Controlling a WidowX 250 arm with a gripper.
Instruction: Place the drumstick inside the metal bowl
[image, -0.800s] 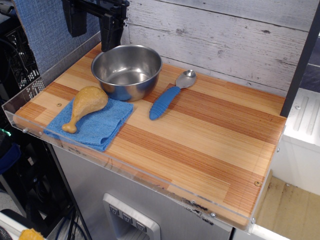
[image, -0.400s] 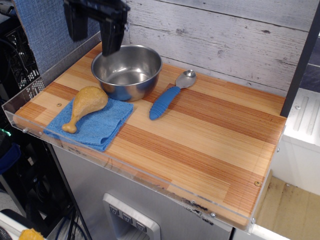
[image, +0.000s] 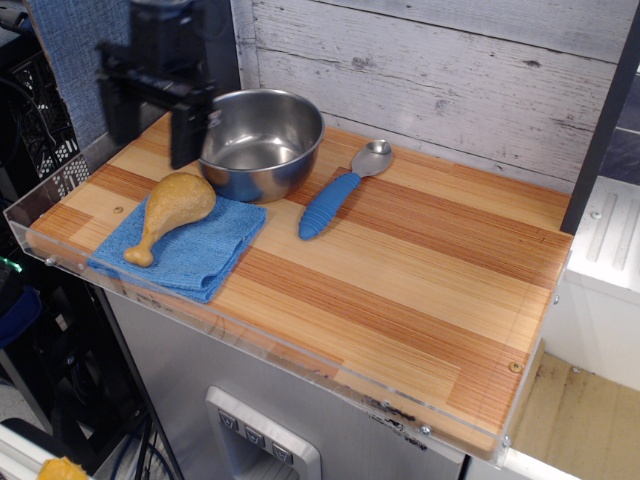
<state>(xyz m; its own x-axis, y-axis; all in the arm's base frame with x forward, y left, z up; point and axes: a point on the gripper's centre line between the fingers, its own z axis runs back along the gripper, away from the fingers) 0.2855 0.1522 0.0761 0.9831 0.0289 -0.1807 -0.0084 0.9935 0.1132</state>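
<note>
Hand (image: 152, 128), fingers spread, is hovering at drumstick's (image: 172, 210) twelve o'clock; descending, it risks knocking bowl (image: 260, 142).

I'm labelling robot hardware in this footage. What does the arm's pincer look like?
The pincer is all black and boxy: a blocky body with a horizontal bar and two flat, straight fingers hanging from it. It's motion-blurred, so no markings, cables or finer detail can be made out.
</note>
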